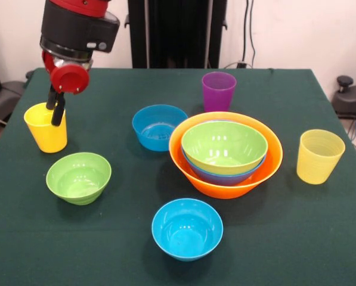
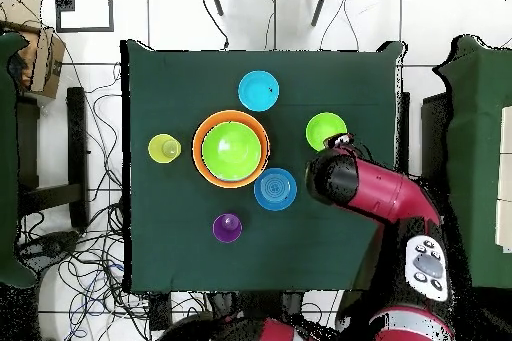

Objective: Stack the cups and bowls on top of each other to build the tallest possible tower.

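Tool (image 1: 57, 108) is positioned at the yellow cup's (image 1: 45, 130) rim; grip state cannot be told. Green bowl (image 1: 224, 146) is nested in the orange bowl (image 1: 225, 182).

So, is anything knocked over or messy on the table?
No, nothing stands out. Every cup and bowl sits upright, nothing is spilled or tipped. The gripper reaches into the yellow cup, and the orange bowl holds two nested bowls neatly.

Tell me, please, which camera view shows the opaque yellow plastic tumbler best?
The front view: the opaque yellow plastic tumbler stands upright near the table's edge, with the gripper at its rim, one finger apparently inside. In the overhead view the red arm covers it completely, so nothing of it shows.
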Robot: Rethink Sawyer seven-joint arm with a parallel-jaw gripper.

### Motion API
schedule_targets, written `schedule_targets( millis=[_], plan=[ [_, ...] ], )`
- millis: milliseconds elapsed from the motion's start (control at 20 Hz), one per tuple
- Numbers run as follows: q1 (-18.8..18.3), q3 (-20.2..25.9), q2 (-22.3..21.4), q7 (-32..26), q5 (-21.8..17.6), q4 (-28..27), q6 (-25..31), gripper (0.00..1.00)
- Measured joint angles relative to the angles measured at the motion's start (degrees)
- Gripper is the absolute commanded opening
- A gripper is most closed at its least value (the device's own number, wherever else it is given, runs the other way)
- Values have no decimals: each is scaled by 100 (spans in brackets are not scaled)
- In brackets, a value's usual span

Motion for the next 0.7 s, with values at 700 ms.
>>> schedule_targets(
  millis=[700],
  plan=[
    [-173, -4, -949, 0, 24, 366, 1095, 100]
  ],
)
